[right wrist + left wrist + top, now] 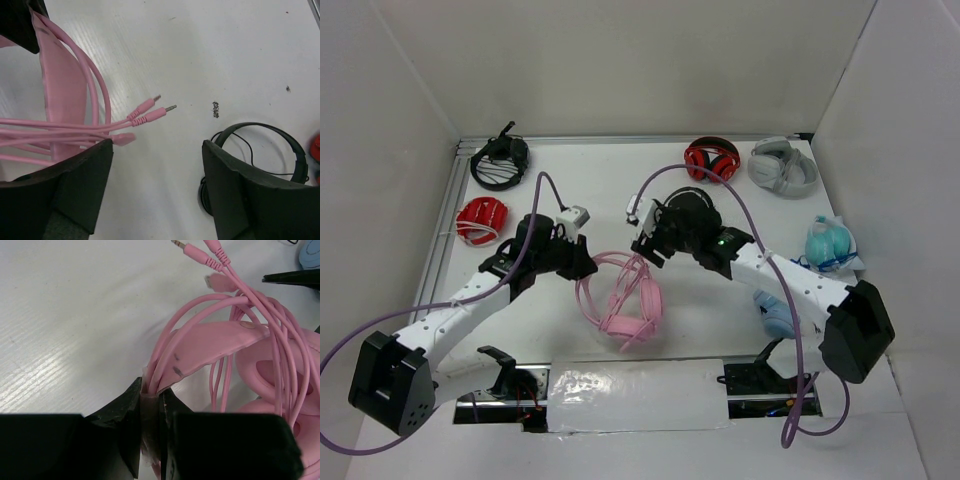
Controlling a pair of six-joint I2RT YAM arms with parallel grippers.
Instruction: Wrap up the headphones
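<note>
Shows the headphones [632, 322] held up over mid-bench between the two arms, cups toward the near edge, headband arching toward the far side. Grips the headband plus a bunch of pink cable [252, 302] loops with the left fingers [131, 407], clenched tight on the band's left side. Holds the right fingers [90, 175] spread wide, grasping nothing, just beside the headphones' far right side. Cannot tell whether the cable touches the right arm's near finger. Has two pink jack plugs [152, 114] and a flat pink connector [122, 138] loose over the white bench [570, 180], in the gap between the spread fingers.

Elsewhere on the bench:
- thin black headphones [252, 125] under the right arm
- red-and-black headphones [710, 158] and grey headphones [782, 166] at the far right
- teal headphones [830, 243] in a clear bag at the right edge
- light-blue headphones [775, 312] beneath the right arm
- red headphones [482, 218] and black headphones [500, 162] at the far left, well apart from the pink set
</note>
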